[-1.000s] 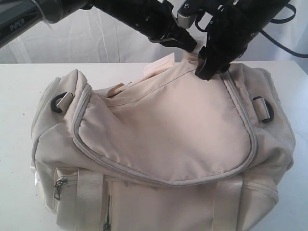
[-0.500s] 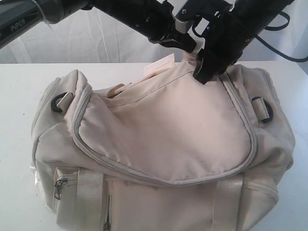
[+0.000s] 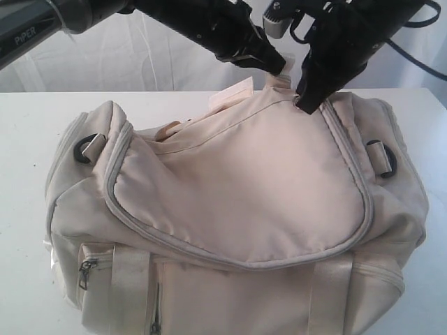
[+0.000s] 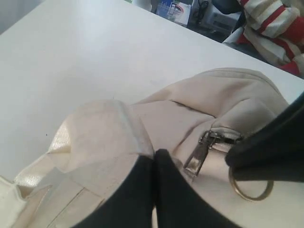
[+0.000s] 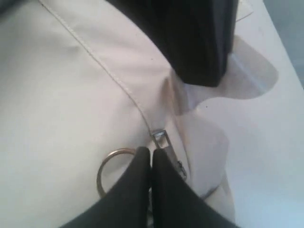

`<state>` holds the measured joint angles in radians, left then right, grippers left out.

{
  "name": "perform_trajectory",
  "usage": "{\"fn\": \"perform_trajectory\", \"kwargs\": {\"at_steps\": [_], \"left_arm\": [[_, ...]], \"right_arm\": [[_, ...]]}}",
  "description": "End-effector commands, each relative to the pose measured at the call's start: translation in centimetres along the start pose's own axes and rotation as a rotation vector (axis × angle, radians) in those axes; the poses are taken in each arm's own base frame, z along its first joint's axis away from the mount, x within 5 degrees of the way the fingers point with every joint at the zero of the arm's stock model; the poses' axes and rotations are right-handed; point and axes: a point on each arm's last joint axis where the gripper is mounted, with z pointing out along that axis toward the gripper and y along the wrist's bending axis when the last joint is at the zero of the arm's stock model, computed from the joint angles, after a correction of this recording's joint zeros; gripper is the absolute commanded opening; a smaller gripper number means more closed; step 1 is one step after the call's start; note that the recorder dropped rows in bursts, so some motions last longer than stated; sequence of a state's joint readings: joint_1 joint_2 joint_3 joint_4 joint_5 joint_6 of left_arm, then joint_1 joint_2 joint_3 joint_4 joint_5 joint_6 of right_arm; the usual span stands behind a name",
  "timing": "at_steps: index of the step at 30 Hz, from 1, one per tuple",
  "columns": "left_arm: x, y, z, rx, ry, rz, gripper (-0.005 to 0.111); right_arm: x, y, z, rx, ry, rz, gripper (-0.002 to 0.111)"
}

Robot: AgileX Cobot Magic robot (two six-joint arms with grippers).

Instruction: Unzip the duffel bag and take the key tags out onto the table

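The cream duffel bag (image 3: 237, 181) lies zipped on the white table (image 3: 28, 125), its curved flap facing me. At the bag's back top edge my left gripper (image 3: 281, 68) is shut, pinching a fold of bag fabric by the grey piping (image 4: 135, 137). Right beside it my right gripper (image 3: 307, 106) is shut on the metal zipper pull (image 5: 164, 140), whose brass ring (image 5: 107, 166) sticks out beside the fingers. In the left wrist view the same pull (image 4: 199, 152) and ring (image 4: 249, 187) sit just off my left gripper (image 4: 154, 156). The key tags are hidden.
A pale paper tag (image 3: 234, 94) sticks up behind the flap. Black strap rings (image 3: 87, 148) (image 3: 385, 159) sit at both bag ends, and a front pocket zip (image 3: 85, 271) at the lower left. Clutter (image 4: 180, 9) and a striped cloth (image 4: 275, 28) lie beyond the table's far edge.
My right gripper's jaws have closed on the zipper pull and its arm has shifted slightly up and right. The left gripper has kept its pinch in place.
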<state>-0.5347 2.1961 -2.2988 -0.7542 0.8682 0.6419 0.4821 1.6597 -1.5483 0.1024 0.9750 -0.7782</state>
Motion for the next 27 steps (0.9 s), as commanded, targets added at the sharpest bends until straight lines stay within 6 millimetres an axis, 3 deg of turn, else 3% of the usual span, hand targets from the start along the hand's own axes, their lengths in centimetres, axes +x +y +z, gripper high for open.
{"fn": "perform_trajectory", "kwargs": {"at_steps": [1,6,27], "left_arm": [[-2.5,-2.1,-2.1,0.05,-0.108,-0.009,0.0],[-2.5,-2.1,-2.1,0.05,-0.108,-0.009,0.0],[-2.3,-1.9,-2.1,0.027,-0.091,-0.002,0.0]], "right_arm": [[0.2,0.1,-2.2,0.032,-0.01,-0.012,0.0],[0.6,0.2,-3.0,0.045,0.029,-0.009,0.0],[0.9,0.6,-3.0,0.003,0.051,0.028,0.0]]}}
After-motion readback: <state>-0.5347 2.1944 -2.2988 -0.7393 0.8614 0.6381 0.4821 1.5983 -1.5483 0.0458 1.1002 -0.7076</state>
